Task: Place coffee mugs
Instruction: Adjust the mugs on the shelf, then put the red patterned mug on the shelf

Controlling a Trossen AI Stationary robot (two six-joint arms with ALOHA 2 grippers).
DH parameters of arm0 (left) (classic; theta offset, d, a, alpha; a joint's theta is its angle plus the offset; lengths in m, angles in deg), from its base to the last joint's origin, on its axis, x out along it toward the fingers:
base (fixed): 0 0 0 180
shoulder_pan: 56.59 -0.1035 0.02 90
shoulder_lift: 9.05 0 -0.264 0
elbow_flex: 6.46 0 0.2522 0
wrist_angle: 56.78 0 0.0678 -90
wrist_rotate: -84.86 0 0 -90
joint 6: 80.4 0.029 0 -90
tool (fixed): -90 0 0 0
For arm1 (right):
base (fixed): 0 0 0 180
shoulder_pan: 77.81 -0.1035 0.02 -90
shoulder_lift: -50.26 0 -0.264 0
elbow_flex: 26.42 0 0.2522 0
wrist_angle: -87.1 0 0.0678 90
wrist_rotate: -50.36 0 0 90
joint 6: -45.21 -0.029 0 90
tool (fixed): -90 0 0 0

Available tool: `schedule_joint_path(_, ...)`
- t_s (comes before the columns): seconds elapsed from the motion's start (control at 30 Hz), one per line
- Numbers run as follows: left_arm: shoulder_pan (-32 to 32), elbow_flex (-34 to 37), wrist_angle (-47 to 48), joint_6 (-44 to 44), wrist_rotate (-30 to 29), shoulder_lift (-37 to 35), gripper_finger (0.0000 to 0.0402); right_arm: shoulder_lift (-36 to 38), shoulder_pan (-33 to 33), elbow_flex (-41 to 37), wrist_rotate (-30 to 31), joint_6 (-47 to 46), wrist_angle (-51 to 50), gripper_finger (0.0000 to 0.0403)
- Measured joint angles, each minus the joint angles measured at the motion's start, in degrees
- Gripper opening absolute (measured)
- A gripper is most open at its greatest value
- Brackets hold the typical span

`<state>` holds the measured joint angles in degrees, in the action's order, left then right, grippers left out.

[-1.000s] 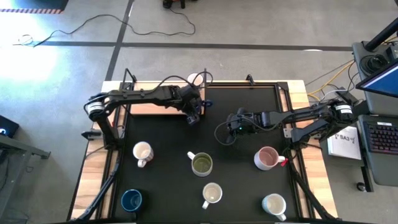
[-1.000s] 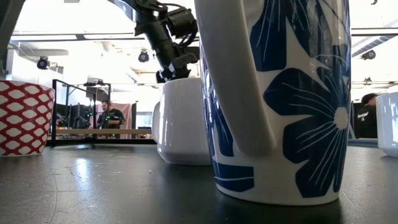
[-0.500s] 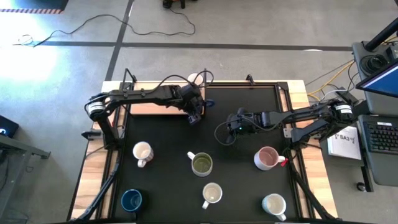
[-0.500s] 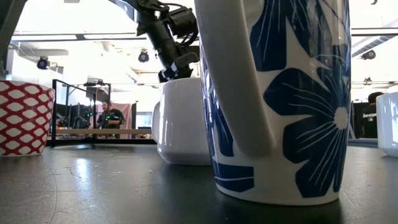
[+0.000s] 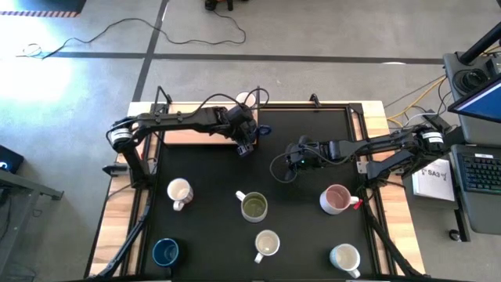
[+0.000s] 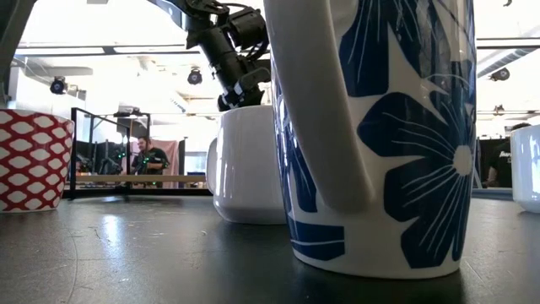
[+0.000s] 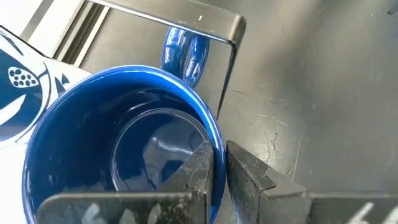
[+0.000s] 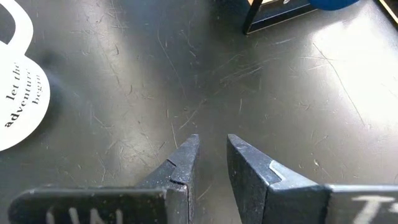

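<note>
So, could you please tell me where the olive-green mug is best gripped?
Probably the olive-green mug by its rim, from above, one claw finger inside, one outside: it stands upright, mouth open; take the wall opposite its handle.

— Where are the 2 arms?
— The left gripper (image 5: 246, 146) pinches a blue mug's (image 7: 118, 155) rim near the table's (image 5: 313, 235) far edge.
— The other?
— The right gripper (image 8: 210, 163) hovers over the table's middle, fingers slightly parted.
</note>
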<state>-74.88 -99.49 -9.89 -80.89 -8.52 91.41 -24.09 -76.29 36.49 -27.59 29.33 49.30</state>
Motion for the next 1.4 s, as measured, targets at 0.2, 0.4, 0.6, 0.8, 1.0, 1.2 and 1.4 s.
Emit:
schedule_joint_path(0.2,0.00,0.02,-0.12,-0.02,-0.07,-0.01,0.0024,0.00,0.00,0.00,0.00,0.00,0.00,0.0068)
schedule_joint_path(0.4,-0.08,0.02,-0.41,0.00,-0.66,-0.22,0.0058,0.00,0.00,0.01,0.01,0.00,-0.02,0.0068)
schedule_joint_path(0.6,-0.09,-1.15,0.62,0.01,-0.68,-0.22,0.0091,0.00,0.00,0.00,0.00,0.00,0.00,0.0068)
schedule_joint_path(0.8,0.31,-7.11,8.02,0.85,-0.61,-0.35,0.0095,0.00,0.00,0.00,0.00,-0.35,-1.43,0.0068)
schedule_joint_path(1.0,2.58,-8.71,15.69,-1.97,-0.64,-1.31,0.0096,0.00,0.00,0.00,0.00,-1.29,-3.27,0.0068)
schedule_joint_path(1.2,10.08,-4.61,16.14,-6.68,-3.99,-6.11,0.0096,0.00,0.00,0.00,-0.07,-1.39,-4.49,0.0068)
schedule_joint_path(1.4,19.67,2.96,10.49,-14.87,-10.43,-11.57,0.0096,0.25,0.00,0.00,-0.06,0.27,-4.67,0.0068)
